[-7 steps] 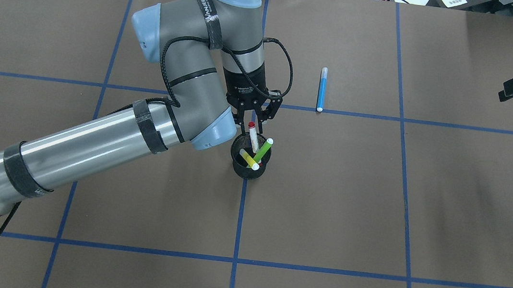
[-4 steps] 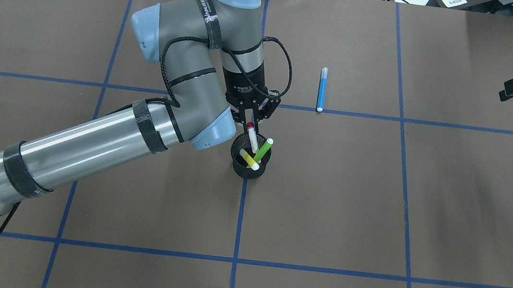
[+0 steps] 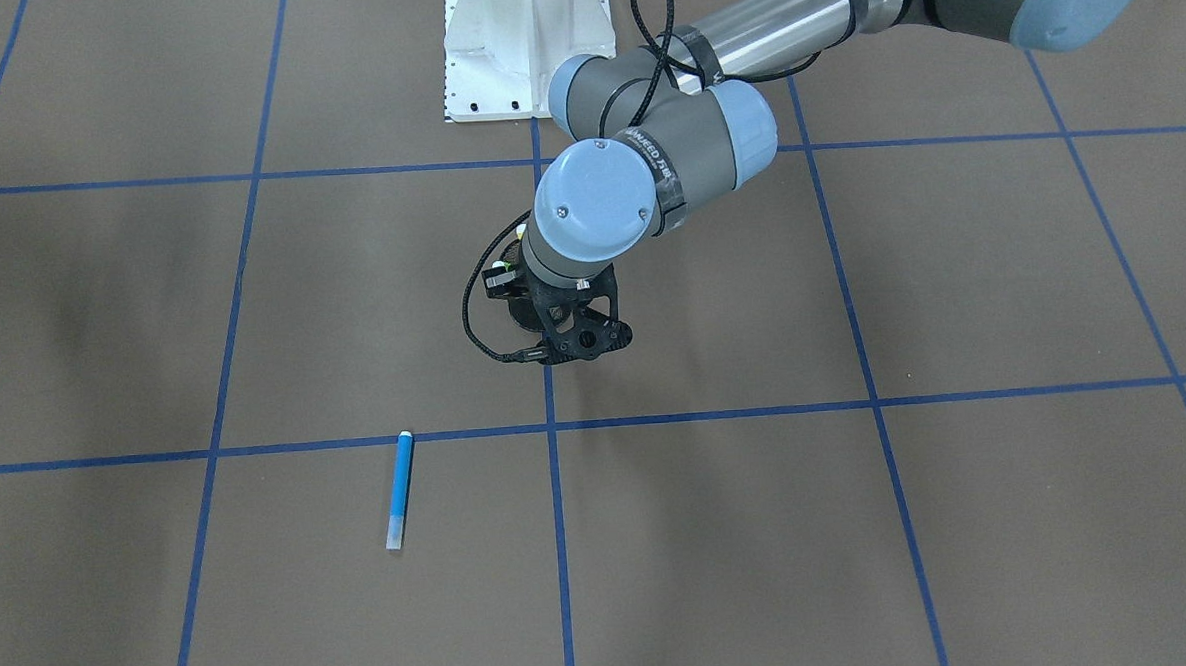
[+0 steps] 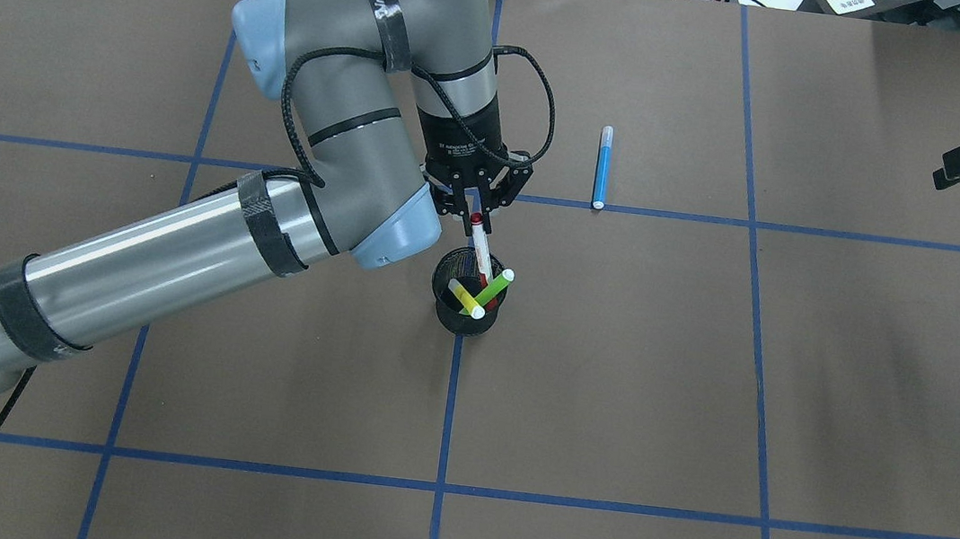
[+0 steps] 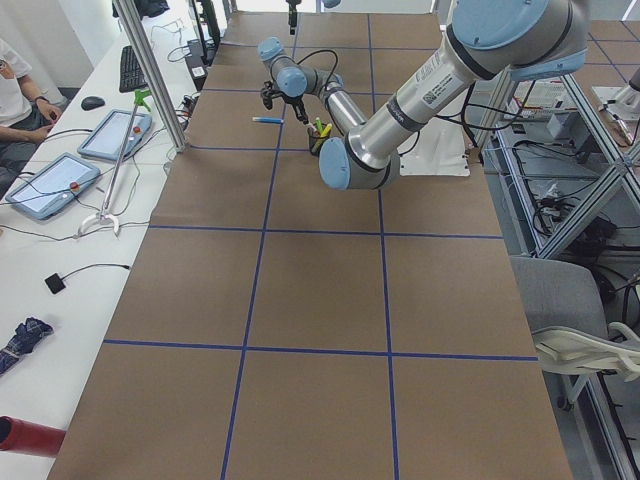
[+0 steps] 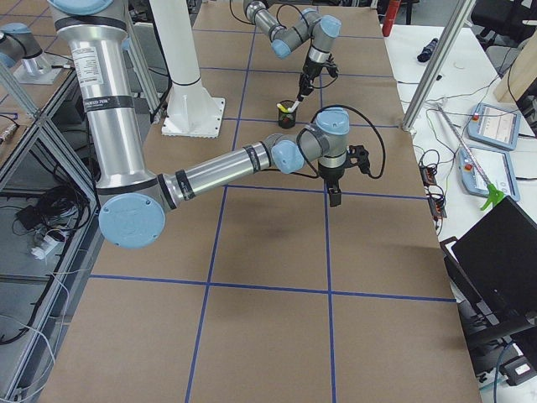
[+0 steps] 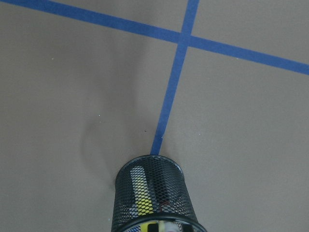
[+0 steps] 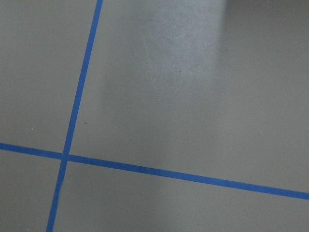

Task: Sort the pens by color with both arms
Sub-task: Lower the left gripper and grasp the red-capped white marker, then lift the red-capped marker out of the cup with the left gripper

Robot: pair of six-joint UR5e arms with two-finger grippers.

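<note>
Overhead exterior: the left tool [image 4: 476, 211] pinches the white pen [image 4: 480, 250] by its red cap, lower end inside the mesh cup [image 4: 460, 322]; left wrist-mounted: the yellow pen [image 7: 140, 192] crowds that cup, so lift vertically until clear.

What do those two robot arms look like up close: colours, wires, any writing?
The left arm and right arm are silver and grey tubes with rounded light-blue joint caps. On the left, black straps with white lettering hold a black braided cable. Its end effector is black, with two fingers.
</note>
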